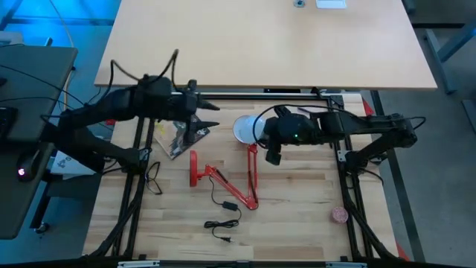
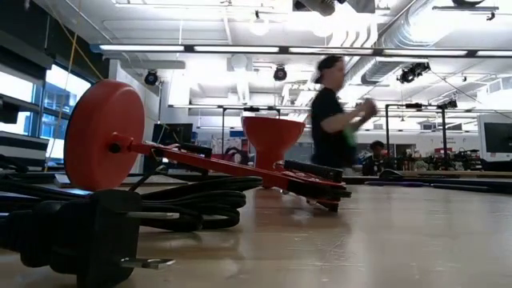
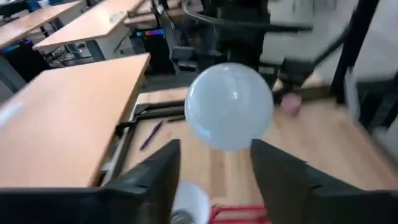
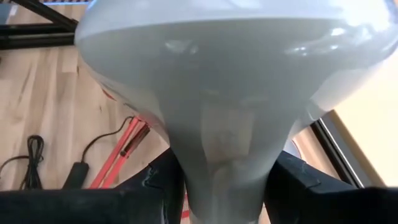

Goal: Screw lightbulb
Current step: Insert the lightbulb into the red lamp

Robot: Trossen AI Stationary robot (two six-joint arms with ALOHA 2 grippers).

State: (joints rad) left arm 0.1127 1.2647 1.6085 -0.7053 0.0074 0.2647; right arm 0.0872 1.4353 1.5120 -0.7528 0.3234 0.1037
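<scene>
— What is seen on the left side of the wooden desk [image 1: 297, 216]?

— The left hand [image 3: 214, 152] is seen there, with its two dark fingers [image 3: 155, 177] spread wide. Just below it a crinkly, shiny packet [image 1: 175, 138] is lying flat. What is inside cannot be told.

— And in the middle?

— A red lamp [image 1: 249, 175] is laid on its side. Its round flat base [image 2: 104, 132] is stood on edge, and its thin arm is bent like a letter V. A black cord [image 2: 192, 204] is curled beside it, with a chunky black plug [image 2: 80, 240] at the end. The lamp's cup-shaped shade [image 3: 189, 202] is white inside.

— Where is the lightbulb [image 3: 230, 106]?

— It is held up above the shade. It is smooth, white and round like a ball, and it gets thin at the neck. It is pinched by the neck in the right hand [image 4: 224, 180].

— And on the right?

— A small pink thing [image 1: 340, 214] is seen near the desk's edge. A person [image 2: 332, 112] is seen far behind.
</scene>
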